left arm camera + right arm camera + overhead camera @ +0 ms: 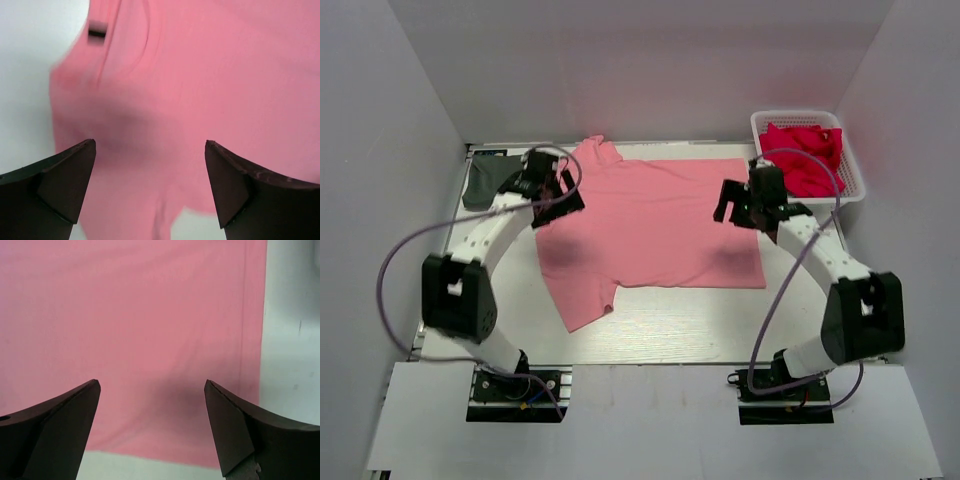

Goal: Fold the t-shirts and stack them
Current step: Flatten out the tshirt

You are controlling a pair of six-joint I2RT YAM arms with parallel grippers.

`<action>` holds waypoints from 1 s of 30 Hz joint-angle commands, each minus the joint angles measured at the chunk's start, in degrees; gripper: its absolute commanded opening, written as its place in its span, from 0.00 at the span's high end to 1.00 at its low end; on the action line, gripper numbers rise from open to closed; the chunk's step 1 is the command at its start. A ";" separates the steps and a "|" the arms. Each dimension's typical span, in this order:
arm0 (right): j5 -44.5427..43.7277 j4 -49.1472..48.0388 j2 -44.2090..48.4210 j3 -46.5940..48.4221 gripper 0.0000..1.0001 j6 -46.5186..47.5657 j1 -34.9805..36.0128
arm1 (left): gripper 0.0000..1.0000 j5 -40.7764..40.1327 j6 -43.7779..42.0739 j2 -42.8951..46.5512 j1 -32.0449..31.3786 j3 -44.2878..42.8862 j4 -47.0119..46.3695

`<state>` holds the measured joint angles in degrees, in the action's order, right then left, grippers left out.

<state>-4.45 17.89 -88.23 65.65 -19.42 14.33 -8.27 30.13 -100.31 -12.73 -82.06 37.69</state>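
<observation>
A large salmon-pink t-shirt (650,220) lies spread flat across the middle of the table, one sleeve toward the front left, the collar at the middle of the left edge. It fills the left wrist view (200,75) and the right wrist view (135,330). A dark grey folded t-shirt (485,182) lies at the back left corner. My left gripper (555,190) is open and empty above the pink shirt's left shoulder area. My right gripper (740,205) is open and empty above the shirt's right hem.
A white basket (850,160) at the back right holds a crumpled red cloth (805,155). White walls close in the table on three sides. Bare table shows in front of the shirt (720,320).
</observation>
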 commanded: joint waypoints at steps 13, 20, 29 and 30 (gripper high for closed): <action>-5.31 -7.61 20.03 -24.69 0.10 -14.06 -0.35 | 0.00 15.91 20.93 38.35 -7.04 49.80 11.09; -5.13 -7.52 17.65 -25.22 0.10 -15.12 -0.53 | 0.17 15.40 22.86 35.02 -9.15 54.64 5.56; -8.29 -4.80 19.23 -26.36 0.10 -15.56 -0.61 | 0.49 8.29 22.87 25.62 -9.15 49.99 5.10; -9.34 -4.45 19.06 -26.36 0.10 -15.47 -0.53 | 0.50 7.49 22.87 25.00 -9.15 48.85 5.11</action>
<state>-10.39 12.34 -70.48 40.05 -34.15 13.98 7.46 53.17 -72.55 -21.61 -32.67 47.77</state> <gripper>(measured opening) 0.905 0.512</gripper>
